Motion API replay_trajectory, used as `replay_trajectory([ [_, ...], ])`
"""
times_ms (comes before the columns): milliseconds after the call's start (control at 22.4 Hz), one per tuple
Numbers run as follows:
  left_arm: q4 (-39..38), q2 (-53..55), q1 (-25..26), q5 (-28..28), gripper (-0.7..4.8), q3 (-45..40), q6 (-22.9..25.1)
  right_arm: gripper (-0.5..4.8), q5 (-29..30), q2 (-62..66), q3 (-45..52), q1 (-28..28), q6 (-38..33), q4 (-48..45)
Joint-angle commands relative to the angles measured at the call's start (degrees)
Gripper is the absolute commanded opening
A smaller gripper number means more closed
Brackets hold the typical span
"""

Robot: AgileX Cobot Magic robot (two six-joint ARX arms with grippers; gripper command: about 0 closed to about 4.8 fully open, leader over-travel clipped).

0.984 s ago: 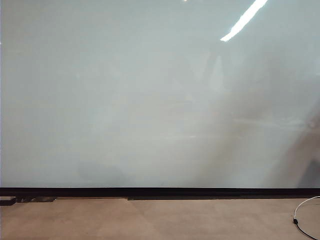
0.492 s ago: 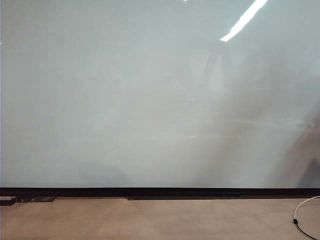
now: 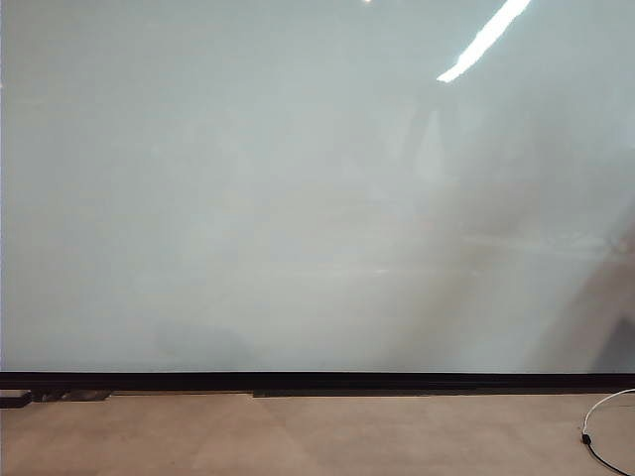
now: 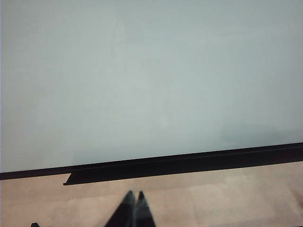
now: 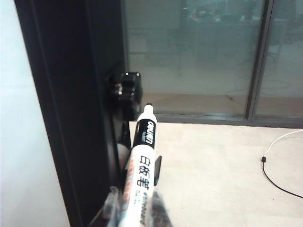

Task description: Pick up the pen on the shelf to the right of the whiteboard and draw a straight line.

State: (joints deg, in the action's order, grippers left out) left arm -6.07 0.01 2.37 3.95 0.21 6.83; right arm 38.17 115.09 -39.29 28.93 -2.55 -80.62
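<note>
Only the right wrist view shows the right claw [image 5: 135, 208] pinching the pen [image 5: 140, 176], fingertips blurred and cut off, left claw [image 4: 134, 208] pressed together before the whiteboard [image 4: 151, 80], both claws outside the exterior view

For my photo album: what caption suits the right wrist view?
Right gripper clamped on the pen beside the whiteboard edge.

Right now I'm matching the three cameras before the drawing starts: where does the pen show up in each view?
Exterior view: the pen is not in it; only the whiteboard and floor show.
Left wrist view: not in it; the left gripper hangs shut before the board.
Right wrist view: the pen stands low in the middle, between the right gripper's fingers, beside the board's dark right edge.
Shared landmark: the whiteboard's black frame.
</note>
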Motion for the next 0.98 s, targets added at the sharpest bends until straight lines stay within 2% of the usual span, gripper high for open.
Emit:
replay_trajectory([
  [45, 0.5, 0.0, 0.0, 0.1, -0.05, 0.2, 0.0, 0.15, 0.3, -0.2, -0.1, 0.0, -0.2, -0.5],
  [268, 0.5, 0.0, 0.0, 0.1, -0.05, 0.2, 0.0, -0.05, -0.3, -2.0, 0.2, 1.4, -0.2, -0.5],
  [402, 0.5, 0.0, 0.0, 0.2, -0.05, 0.2, 0.0, -0.05, -3.4, -5.3, 0.6, 4.3, -0.3, -0.4],
  [671, 0.5, 0.0, 0.0, 0.1, -0.05, 0.2, 0.0, -0.05, -5.1, -11.5, 2.8, 10.2, -7.9, -0.1],
  [850, 0.5, 0.0, 0.0, 0.1, -0.05, 0.2, 0.0, -0.05, -9.2, -19.8, 13.6, 9.9, -8.2, -0.2],
  [894, 0.5, 0.0, 0.0, 0.2, -0.05, 0.2, 0.0, -0.05, -12.6, -24.2, 18.8, 9.1, -8.1, -0.2],
  [984, 0.5, 0.0, 0.0, 0.1, -0.05, 0.2, 0.0, -0.05, -14.3, -30.5, 25.5, 8.6, -8.2, -0.1],
])
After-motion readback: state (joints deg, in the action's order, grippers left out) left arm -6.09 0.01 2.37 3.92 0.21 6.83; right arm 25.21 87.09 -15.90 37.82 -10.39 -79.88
